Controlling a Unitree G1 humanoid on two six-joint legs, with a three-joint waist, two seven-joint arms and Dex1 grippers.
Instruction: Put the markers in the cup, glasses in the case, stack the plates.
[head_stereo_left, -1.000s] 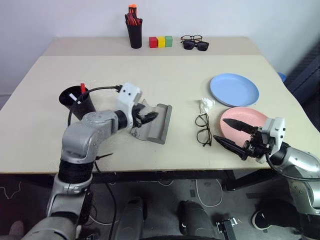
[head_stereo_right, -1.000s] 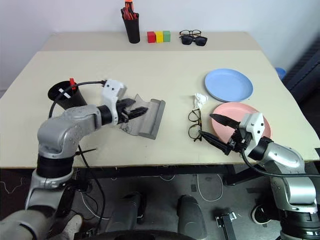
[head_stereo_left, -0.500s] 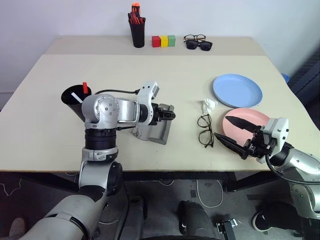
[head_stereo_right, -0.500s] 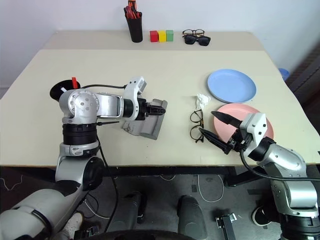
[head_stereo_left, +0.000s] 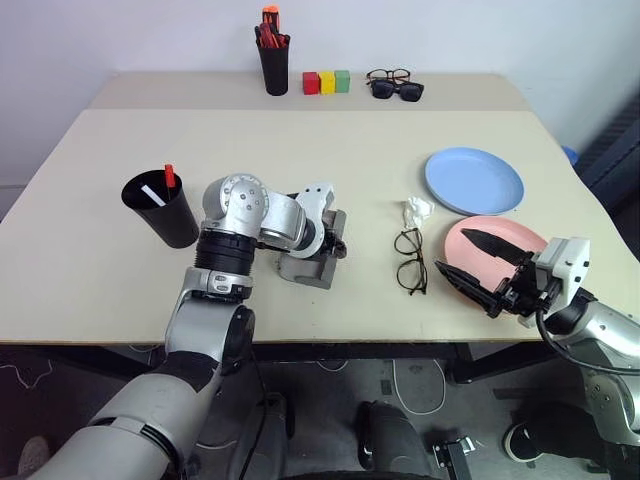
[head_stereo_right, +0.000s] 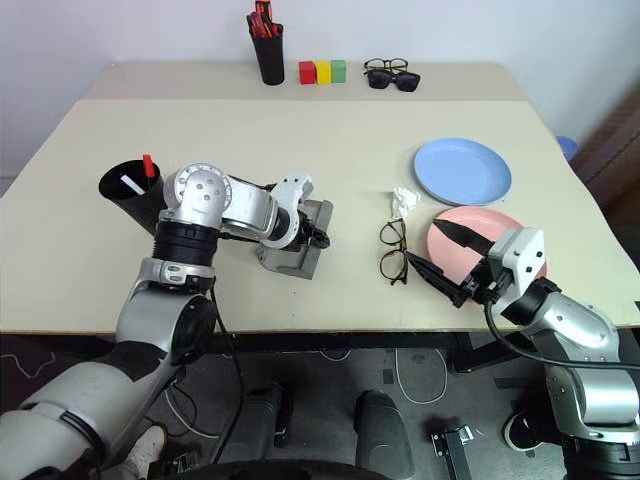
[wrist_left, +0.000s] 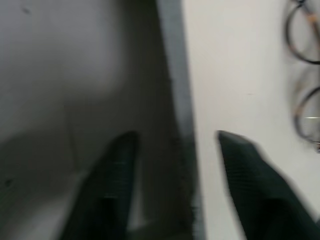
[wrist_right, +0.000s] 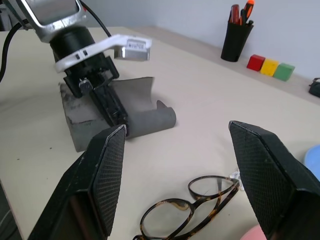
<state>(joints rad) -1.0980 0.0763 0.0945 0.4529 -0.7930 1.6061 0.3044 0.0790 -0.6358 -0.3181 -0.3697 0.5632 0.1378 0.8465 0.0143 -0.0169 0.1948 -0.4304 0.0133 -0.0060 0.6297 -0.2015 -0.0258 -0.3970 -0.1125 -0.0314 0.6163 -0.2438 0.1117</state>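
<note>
Glasses step: left end effector (wrist_left: 175, 165) straddles the open case's (head_stereo_left: 305, 262) wall, fingers apart (no firm pinch visible); right end effector (head_stereo_left: 482, 270) gapes wide beside the glasses (head_stereo_left: 408, 259), to be lifted next.

Left tool (head_stereo_left: 335, 243) at grey case (head_stereo_left: 312, 262)

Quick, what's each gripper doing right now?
Left gripper: fingers astride the case edge, grip cannot be told.
Right gripper: open, holding nothing.
</note>
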